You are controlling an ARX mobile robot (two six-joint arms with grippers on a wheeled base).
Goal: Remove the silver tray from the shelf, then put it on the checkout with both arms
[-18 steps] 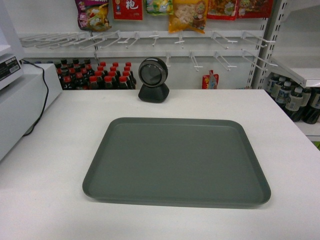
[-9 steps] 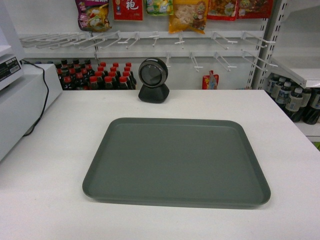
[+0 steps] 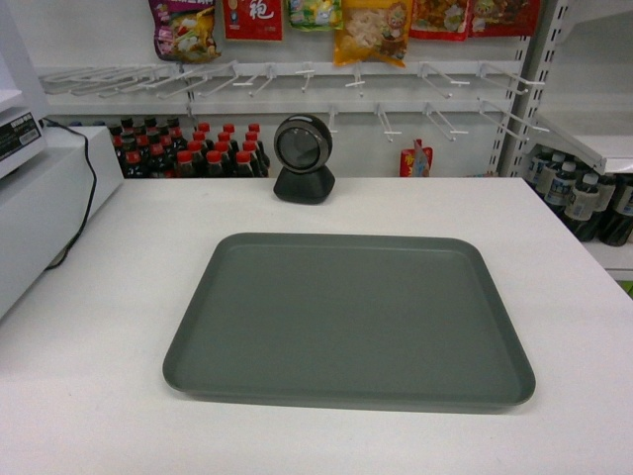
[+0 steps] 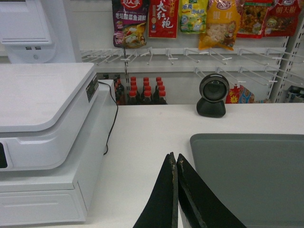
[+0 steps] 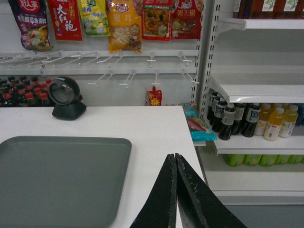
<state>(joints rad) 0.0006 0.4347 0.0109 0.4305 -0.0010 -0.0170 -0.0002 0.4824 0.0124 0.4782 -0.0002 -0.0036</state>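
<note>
Tray lies flat on the checkout, roughly centred in my head view, long side across, nothing resting on it; no arm shows in that view.

Left wrist view: left gripper has both fingers pressed together at the tips, holding nothing; it is held back in front of the tray, pointing forward, apart from the rim. I see the register to its left, standing on the counter, with a black cable running down its side.

Right wrist view: right gripper likewise clenched, tips meeting, empty; it is held back short of the counter strip between the tray's right rim and the counter's right edge, pointing forward, not touching the tray.

Scanner stands at the far edge of the counter, behind the tray and well apart from it. Beyond it: wire-hook racks with snack packets, red-capped bottles below. To the right, a white shelf with drink bottles under it.
</note>
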